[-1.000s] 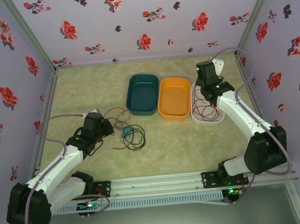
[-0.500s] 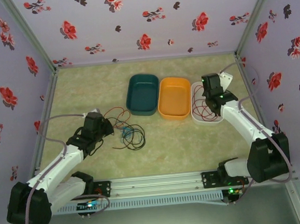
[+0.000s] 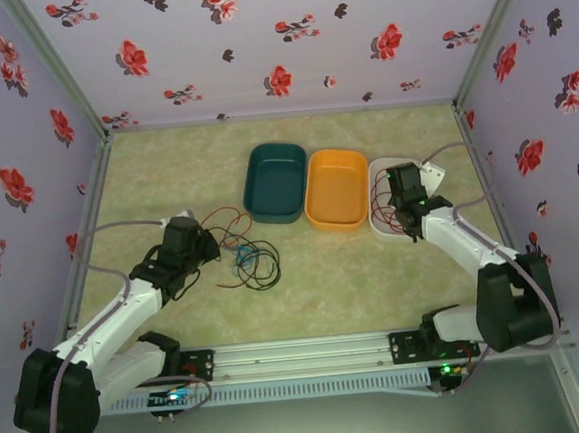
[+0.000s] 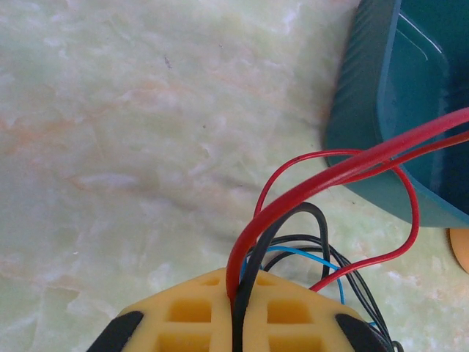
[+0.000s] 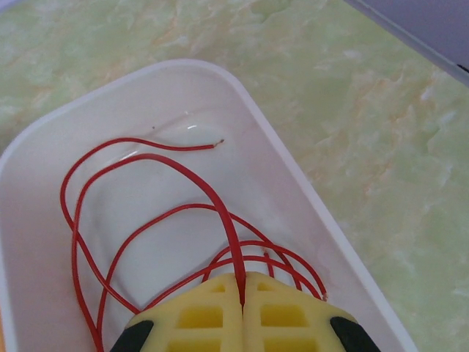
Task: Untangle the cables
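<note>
Right arm has dropped back, its right gripper [image 5: 242, 290] above the white tray [image 5: 287, 189] just right of the orange tray [image 3: 337, 189], clamped on the red cable [image 5: 236, 257] coiled there. Well left of the orange tray, the low-stretched left gripper [image 4: 238, 297] pinches the tangle's [image 3: 254, 258] red and black strands.

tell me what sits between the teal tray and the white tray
The orange tray. In the top view it fills the stretch between the teal tray and the white tray, close against both, and it looks empty.
</note>
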Controlling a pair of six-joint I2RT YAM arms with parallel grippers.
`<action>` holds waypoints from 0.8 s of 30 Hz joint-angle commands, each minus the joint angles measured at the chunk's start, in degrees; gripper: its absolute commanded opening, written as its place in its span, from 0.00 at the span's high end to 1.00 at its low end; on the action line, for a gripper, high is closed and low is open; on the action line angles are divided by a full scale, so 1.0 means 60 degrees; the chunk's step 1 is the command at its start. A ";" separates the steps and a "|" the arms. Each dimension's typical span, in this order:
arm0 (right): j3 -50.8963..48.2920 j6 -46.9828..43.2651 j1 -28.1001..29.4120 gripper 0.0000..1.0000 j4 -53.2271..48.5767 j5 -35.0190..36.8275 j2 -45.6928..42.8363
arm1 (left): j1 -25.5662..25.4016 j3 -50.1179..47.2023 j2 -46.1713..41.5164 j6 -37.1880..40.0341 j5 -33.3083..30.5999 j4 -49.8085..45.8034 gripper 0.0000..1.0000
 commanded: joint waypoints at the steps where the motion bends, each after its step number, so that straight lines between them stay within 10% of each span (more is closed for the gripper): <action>1: 0.0200 0.0077 -0.0018 1.00 0.0245 -0.0085 0.0582 | 0.0074 -0.0097 0.0021 0.0054 -0.0163 0.0193 0.94; 15: 0.1221 -0.0057 -0.0123 0.99 -0.0194 -0.0264 0.2737 | 0.0081 -0.0197 -0.0140 0.0031 -0.0144 0.0179 0.94; 24: 0.1904 -0.0489 -0.0209 0.76 -0.1197 0.0019 0.2609 | 0.0084 -0.0050 -0.0258 0.0145 -0.0120 0.0080 0.93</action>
